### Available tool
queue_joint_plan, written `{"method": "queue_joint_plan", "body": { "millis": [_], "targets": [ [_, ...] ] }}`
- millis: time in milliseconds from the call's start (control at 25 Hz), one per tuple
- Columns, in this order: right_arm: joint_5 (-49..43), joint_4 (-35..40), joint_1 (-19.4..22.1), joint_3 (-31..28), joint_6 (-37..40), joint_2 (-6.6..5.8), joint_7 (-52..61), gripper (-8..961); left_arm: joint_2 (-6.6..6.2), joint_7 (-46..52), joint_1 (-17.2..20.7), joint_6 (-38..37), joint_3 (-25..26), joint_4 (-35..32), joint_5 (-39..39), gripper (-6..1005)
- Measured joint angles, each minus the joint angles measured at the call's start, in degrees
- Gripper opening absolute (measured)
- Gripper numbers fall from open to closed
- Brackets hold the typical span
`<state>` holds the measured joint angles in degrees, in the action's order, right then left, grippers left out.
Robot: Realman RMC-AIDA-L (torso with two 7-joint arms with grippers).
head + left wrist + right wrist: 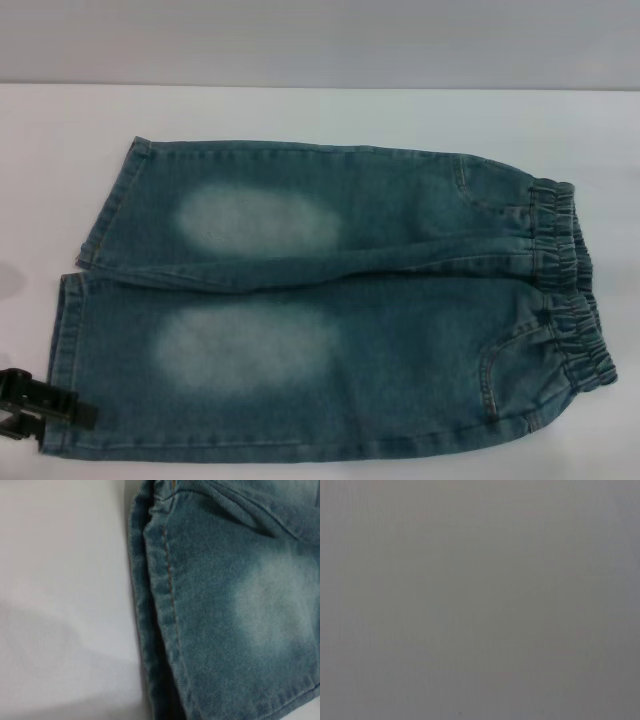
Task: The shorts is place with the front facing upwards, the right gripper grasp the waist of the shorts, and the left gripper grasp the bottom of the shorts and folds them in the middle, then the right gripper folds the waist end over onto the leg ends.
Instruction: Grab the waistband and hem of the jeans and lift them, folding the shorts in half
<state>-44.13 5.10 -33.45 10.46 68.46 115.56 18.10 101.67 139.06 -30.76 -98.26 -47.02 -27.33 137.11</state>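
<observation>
The blue denim shorts (pixel 330 300) lie flat on the white table (pixel 300 110), front up, each leg with a pale faded patch. The puckered elastic waist (pixel 565 280) points right. The bottom of the shorts is on the left: the near leg's hem (pixel 66 350) and the far leg's hem (pixel 105 205). My left gripper (pixel 55 420) is at the near leg's hem corner by the table's front left, open, with one black finger reaching onto the denim. The left wrist view looks close at that stitched hem (pixel 160 605). My right gripper is out of view.
White table surface (pixel 40 180) shows to the left of the shorts and behind them up to the grey back wall (pixel 320 40). The right wrist view is plain grey, with nothing to make out.
</observation>
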Motion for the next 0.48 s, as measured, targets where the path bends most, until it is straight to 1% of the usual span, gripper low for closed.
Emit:
{"method": "queue_joint_plan", "body": {
  "millis": [40,240,480],
  "targets": [
    [0.0,0.0,0.0,0.0,0.0,0.0,0.0,500,0.0,0.0,0.0,0.0,0.0,0.0,0.0,760],
    [0.1,0.1,0.1,0.0,0.0,0.0,0.0,500,0.23,0.2,-0.5,0.1,0.0,0.0,2.4,667],
    [0.2,0.1,0.2,0.0,0.0,0.0,0.0,500,0.41,0.1,-1.0,0.0,0.0,-0.1,3.2,555]
  ]
}}
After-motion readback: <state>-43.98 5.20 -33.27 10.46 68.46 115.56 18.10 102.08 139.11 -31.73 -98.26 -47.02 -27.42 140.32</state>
